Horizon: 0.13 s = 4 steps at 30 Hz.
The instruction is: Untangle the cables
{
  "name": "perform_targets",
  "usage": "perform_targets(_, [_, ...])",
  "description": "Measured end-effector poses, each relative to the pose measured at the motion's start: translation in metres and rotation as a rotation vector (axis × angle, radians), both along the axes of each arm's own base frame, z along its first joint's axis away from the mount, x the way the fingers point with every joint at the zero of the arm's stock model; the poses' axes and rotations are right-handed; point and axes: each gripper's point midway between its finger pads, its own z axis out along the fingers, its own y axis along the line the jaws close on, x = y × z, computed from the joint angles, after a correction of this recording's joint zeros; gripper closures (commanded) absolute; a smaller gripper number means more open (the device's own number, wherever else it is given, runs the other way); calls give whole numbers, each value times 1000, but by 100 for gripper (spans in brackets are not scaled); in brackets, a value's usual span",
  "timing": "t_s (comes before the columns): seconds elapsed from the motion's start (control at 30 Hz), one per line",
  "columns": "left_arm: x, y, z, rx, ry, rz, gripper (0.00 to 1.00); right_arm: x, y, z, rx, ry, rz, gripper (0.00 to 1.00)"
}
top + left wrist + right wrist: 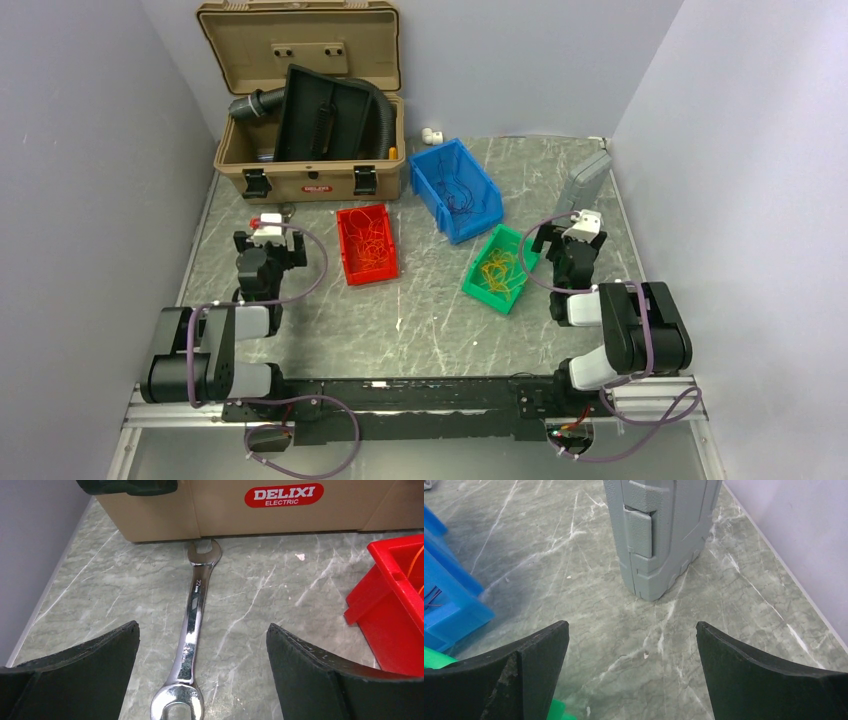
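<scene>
The cables lie in three bins in the top view. Orange strands (368, 245) fill the red bin (345, 262), yellow strands (497, 268) the green bin (479, 293), and dark and red strands (460, 195) the blue bin (430, 172). My left gripper (270, 232) (202, 630) hovers left of the red bin, open, over a steel wrench (192, 625). An orange strand (414, 562) shows in the red bin (390, 615) at the right edge. My right gripper (580, 222) (631, 627) is open over bare table, right of the green bin (434, 660) and blue bin (449, 605).
A tan toolbox (310, 180) (280, 510) with a black hose and tray stands open at the back left. A grey case (588, 180) (659, 535) lies at the back right by the wall. Small white fittings (432, 134) sit behind the blue bin.
</scene>
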Motion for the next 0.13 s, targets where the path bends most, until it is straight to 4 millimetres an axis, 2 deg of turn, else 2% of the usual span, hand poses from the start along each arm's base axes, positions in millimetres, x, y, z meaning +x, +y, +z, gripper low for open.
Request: perform_targets(0.13, [1,-2,1,-2,-2,-11,1,0,0,0,-4,0,1,0])
